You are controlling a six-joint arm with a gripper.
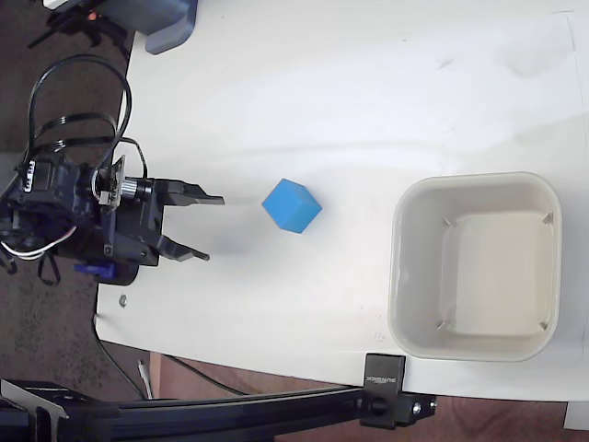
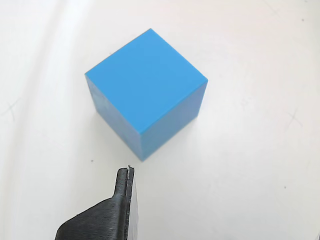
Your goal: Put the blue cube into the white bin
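Note:
The blue cube (image 1: 292, 205) sits on the white table, turned corner-on toward the arm. My gripper (image 1: 213, 227) is to its left in the fixed view, a short gap away, open with nothing between its fingers. In the wrist view the blue cube (image 2: 145, 92) fills the upper middle, and one black fingertip (image 2: 126, 185) shows just below its near corner without touching it. The white bin (image 1: 477, 265) stands empty at the right of the table, well apart from the cube.
A black rail with a clamp (image 1: 396, 398) runs along the table's lower edge in the fixed view. A grey-blue object (image 1: 167, 26) sits at the top left corner. Black cables (image 1: 78, 101) loop above the arm at the left edge.

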